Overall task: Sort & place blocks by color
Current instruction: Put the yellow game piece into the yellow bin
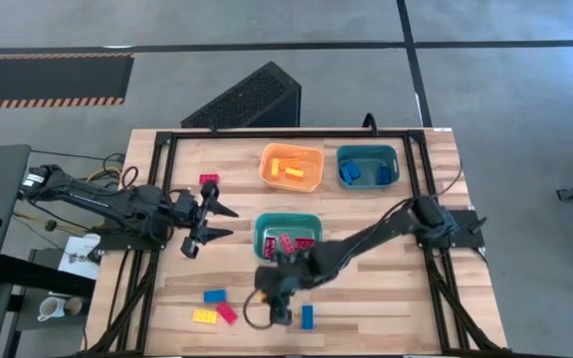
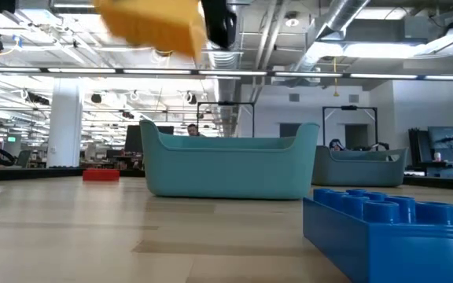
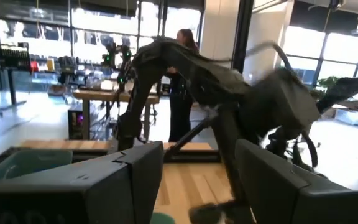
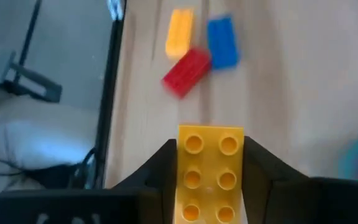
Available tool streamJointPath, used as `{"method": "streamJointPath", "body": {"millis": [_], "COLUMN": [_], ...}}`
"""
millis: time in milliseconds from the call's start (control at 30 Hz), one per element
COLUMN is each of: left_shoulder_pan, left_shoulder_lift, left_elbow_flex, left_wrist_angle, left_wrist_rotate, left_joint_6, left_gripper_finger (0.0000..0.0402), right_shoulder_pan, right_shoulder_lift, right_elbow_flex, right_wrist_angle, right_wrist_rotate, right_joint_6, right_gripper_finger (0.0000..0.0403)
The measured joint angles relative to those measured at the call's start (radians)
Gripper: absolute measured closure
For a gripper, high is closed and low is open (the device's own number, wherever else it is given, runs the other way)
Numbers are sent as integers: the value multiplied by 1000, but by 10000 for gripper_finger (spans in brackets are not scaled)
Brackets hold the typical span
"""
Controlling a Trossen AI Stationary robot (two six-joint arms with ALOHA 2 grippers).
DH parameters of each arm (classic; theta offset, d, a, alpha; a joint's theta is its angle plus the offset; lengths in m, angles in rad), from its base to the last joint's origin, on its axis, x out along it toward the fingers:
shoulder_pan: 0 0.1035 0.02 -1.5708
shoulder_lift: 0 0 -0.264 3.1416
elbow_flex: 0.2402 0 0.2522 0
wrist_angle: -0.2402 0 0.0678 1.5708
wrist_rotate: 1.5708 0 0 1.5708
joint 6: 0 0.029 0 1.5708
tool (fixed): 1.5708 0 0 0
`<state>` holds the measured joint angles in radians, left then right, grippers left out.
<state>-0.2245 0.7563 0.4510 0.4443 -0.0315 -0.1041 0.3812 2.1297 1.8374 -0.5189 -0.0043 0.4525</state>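
1. We hold a yellow block (image 4: 209, 174) pinched between the fingers of our right gripper (image 4: 209, 186), lifted above the table (image 1: 386, 298) near its front edge, just in front of the teal bin (image 1: 288, 237) of red blocks.
2. Our left gripper (image 1: 214, 224) waits with its fingers spread, off to the left of that bin, holding nothing.
3. The orange bin (image 1: 291, 167) with yellow blocks sits farther back; carrying over the teal bin, we risk dropping yellow among red if the pinch slips.
4. Loose red, yellow and blue blocks (image 4: 201, 50) remain at the front left.
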Motion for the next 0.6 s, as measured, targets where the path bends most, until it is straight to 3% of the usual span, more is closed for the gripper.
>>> {"method": "streamJointPath", "body": {"millis": [133,233,400,600], "left_shoulder_pan": [0,0,-1,-1], "left_shoulder_lift": [-22,-38,-52,-52], "left_elbow_flex": [0,0,1,1], "left_wrist_angle": [-3,-12,-32,-41], "left_wrist_rotate": [0,4,29,33], "left_joint_6": [17,17,16,17], "left_gripper_finger": [214,214,214,214], "right_shoulder_pan": [-56,-116,-249,-415], "right_shoulder_lift": [-101,-165,-250,-331], "right_elbow_flex": [0,-21,-119,-280], "right_wrist_angle": [-20,-38,-22,99], "right_wrist_rotate": [21,60,86,83], "right_joint_6": [-94,-142,-164,-166], "right_gripper_finger": [248,250,272,253]}}
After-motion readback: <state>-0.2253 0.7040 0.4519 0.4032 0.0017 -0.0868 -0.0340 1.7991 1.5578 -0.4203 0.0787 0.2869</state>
